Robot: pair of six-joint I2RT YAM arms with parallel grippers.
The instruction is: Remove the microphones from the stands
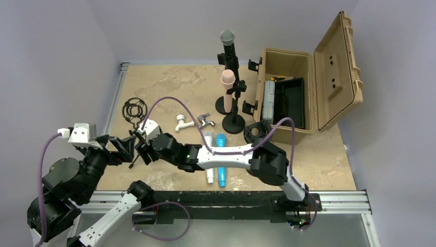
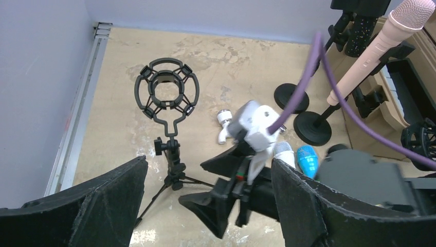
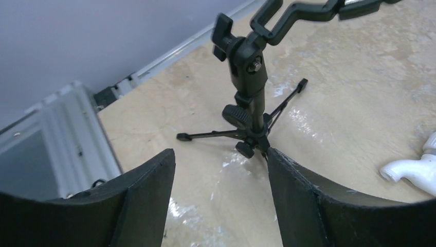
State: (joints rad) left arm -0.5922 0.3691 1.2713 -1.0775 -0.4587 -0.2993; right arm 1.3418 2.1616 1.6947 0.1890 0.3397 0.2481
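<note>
A pink microphone (image 1: pixel 227 82) and a black microphone with a grey head (image 1: pixel 228 49) stand clipped in two round-based stands (image 1: pixel 234 123) at the back middle. The pink one also shows in the left wrist view (image 2: pixel 375 46). A small black tripod stand (image 1: pixel 134 110) with an empty ring shock mount (image 2: pixel 167 92) stands at the left. My left gripper (image 1: pixel 121 149) is open and empty, just in front of the tripod. My right gripper (image 1: pixel 143 149) is open and empty, reaching across beside the tripod's legs (image 3: pixel 249 139), with its right finger close to them.
A white microphone (image 1: pixel 210 175) and a blue one (image 1: pixel 221 175) lie on the table under my right arm. Two small taps (image 1: pixel 182 122) lie behind them. An open tan case (image 1: pixel 308 87) stands at the back right, with a black ring mount (image 1: pixel 255 132) in front of it.
</note>
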